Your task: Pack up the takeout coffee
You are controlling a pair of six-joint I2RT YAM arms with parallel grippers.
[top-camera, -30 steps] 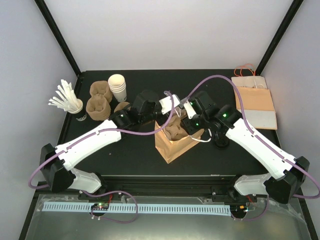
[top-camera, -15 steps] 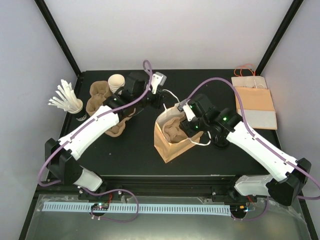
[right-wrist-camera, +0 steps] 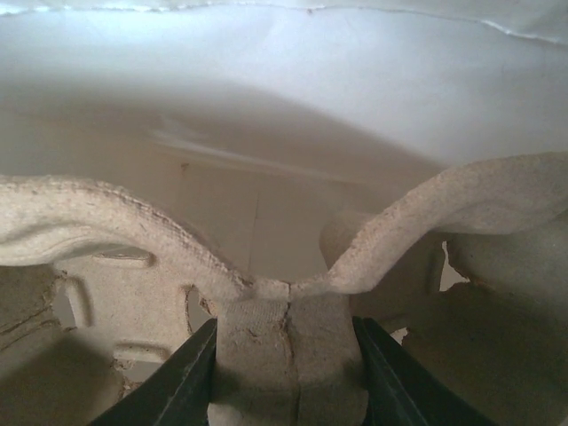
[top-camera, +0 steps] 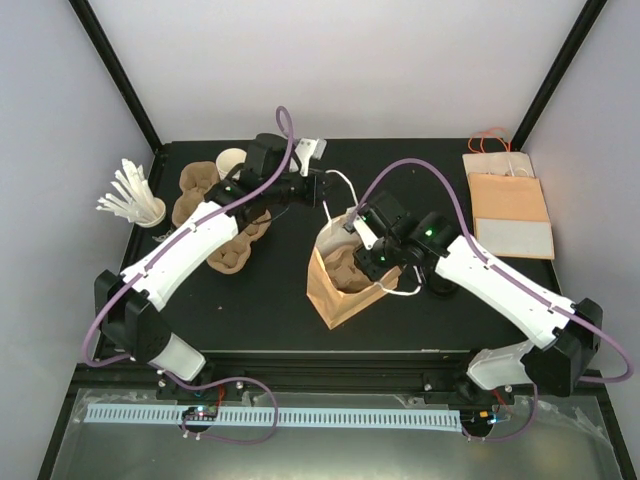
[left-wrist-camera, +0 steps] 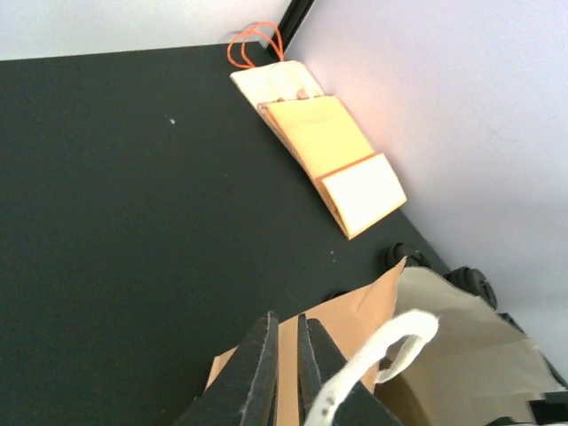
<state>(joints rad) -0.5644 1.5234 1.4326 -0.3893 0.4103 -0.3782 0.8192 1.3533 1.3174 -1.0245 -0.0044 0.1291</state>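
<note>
My right gripper (right-wrist-camera: pixel 284 373) is down inside the open brown paper bag (top-camera: pixel 335 295) in the middle of the table (top-camera: pixel 250 320), fingers clamped on the centre rib of a moulded pulp carrier (right-wrist-camera: pixel 115 213). My left gripper (left-wrist-camera: pixel 284 337) hangs behind the bag toward the table's back edge, fingers nearly together, the white cord handle (left-wrist-camera: pixel 390 342) lying against one; whether the cord is pinched I cannot tell. The takeout coffee (top-camera: pixel 441 283) looks to be the dark-topped cup just right of the bag, half hidden under my right arm (top-camera: pixel 500 285).
</note>
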